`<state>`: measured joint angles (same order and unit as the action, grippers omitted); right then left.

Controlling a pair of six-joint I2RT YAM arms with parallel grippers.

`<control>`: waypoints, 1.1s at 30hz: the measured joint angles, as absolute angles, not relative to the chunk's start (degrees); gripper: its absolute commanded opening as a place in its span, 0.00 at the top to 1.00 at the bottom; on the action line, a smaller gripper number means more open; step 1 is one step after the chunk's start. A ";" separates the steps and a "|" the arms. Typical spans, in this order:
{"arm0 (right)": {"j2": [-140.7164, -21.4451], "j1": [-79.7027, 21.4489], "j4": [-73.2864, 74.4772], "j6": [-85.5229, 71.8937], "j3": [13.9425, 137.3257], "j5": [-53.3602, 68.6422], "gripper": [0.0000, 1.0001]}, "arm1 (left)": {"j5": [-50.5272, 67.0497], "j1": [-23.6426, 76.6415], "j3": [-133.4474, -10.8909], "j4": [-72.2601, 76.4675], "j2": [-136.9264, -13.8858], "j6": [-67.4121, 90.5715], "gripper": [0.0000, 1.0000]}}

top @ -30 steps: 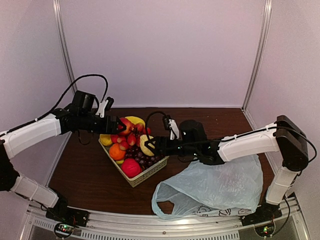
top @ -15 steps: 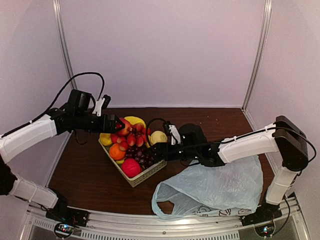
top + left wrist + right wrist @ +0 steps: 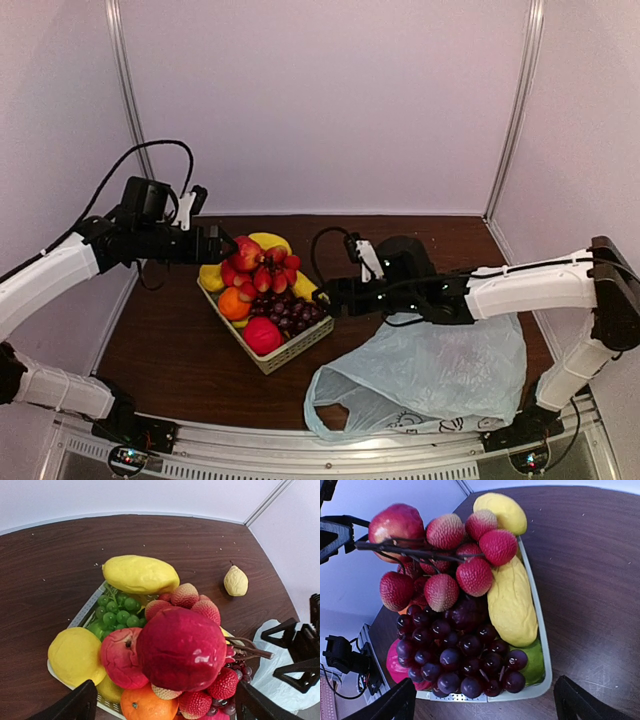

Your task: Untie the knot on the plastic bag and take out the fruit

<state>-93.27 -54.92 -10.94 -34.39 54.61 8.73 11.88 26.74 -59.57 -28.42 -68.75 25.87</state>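
Dark tabletop (image 3: 50,555) is carrying a lemon-like fruit (image 3: 235,580) beyond the basket (image 3: 82,620), showing only in the left wrist view. Both the left gripper (image 3: 216,243) and right gripper (image 3: 323,298) are gaping wide, empty.

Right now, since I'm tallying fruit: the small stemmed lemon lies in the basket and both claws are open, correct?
Not quite. The lemon lies on the table, apart from the basket, as the left wrist view shows. The left claw and right claw are open.
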 measured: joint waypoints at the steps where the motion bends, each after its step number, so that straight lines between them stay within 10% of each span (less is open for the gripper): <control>1: -90.78 -54.83 -8.62 -33.71 54.59 7.44 0.03 | 11.44 26.74 -59.61 -28.73 -68.10 25.96 0.03; 9: -83.35 -43.79 6.98 -26.37 60.60 -2.85 0.01 | 8.32 25.67 -59.79 -31.90 -63.83 26.50 0.03; 33: -118.19 -8.25 27.46 -12.47 83.07 -16.84 0.02 | 10.61 14.85 -56.84 -32.77 -64.18 26.48 0.02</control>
<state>-118.19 -8.25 27.46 -12.47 83.07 -16.84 10.61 14.85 -56.84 -32.77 -64.18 26.48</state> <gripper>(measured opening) 0.993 0.974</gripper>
